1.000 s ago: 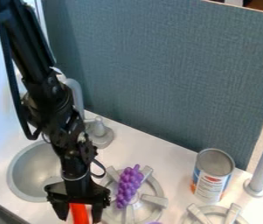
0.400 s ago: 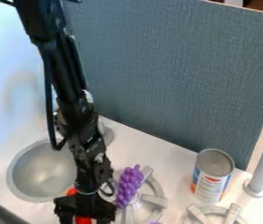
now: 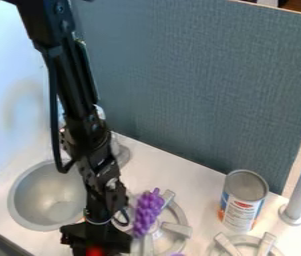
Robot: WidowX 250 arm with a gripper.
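In the camera view, the gripper [image 3: 96, 246] hangs down at the bottom edge, between the sink [image 3: 20, 205] and the burner [image 3: 177, 228], low enough to meet a red thing [image 3: 94, 251] partly hidden by it. Whether it grips that thing or merely hovers around it, I cannot tell. Purple toy grapes [image 3: 147, 213] lie just beside it across the burner, whose raised prongs probably prop them up. The can [image 3: 243, 201] stands upright on the table [image 3: 191, 182], well apart from the gripper, its flat base likely keeping it steady.
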